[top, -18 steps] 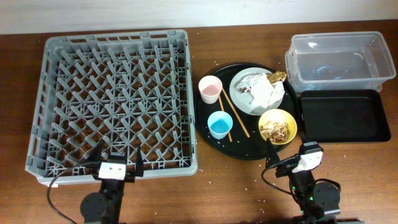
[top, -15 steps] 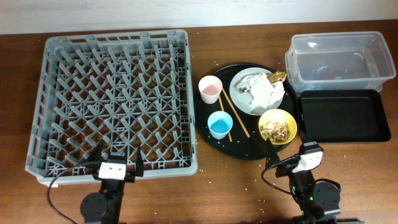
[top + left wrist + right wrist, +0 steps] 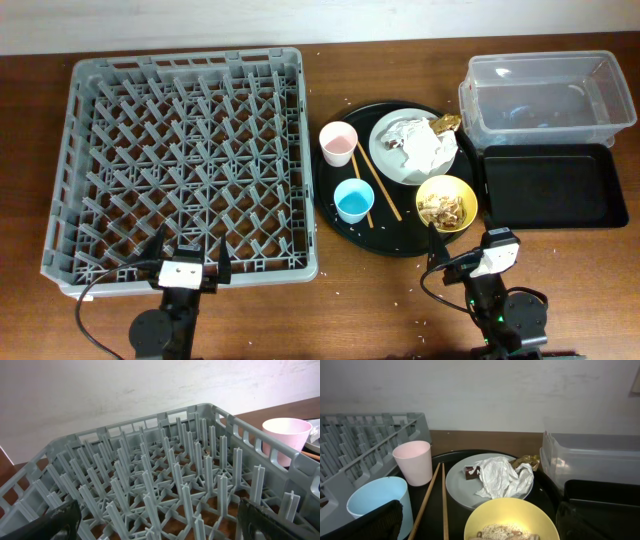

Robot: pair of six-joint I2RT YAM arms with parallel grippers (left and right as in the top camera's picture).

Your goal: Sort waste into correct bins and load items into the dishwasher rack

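The grey rack (image 3: pixel 306 170) fills the left half; my open left gripper (image 3: pixel 188 255) sits at its near edge, over its pegs (image 3: pixel 175 475). A round black tray (image 3: pixel 400 238) holds a pink cup (image 3: pixel 338 142), a blue cup (image 3: pixel 353 200), two chopsticks (image 3: pixel 378 185), a white plate (image 3: pixel 385 135) with the crumpled napkin (image 3: pixel 422 145) and a gold wrapper (image 3: pixel 446 123), and a yellow bowl (image 3: pixel 447 181) of beige scraps (image 3: pixel 447 210). My open right gripper (image 3: pixel 462 248) is just near of the bowl (image 3: pixel 510 505), and empty.
A clear tub (image 3: pixel 545 100) stands at the back right, with a shallow black rectangular tray (image 3: pixel 553 186) in front of it. The rack's wall (image 3: pixel 365 455) is close left of the cups. Small crumbs dot the brown table (image 3: pixel 370 290).
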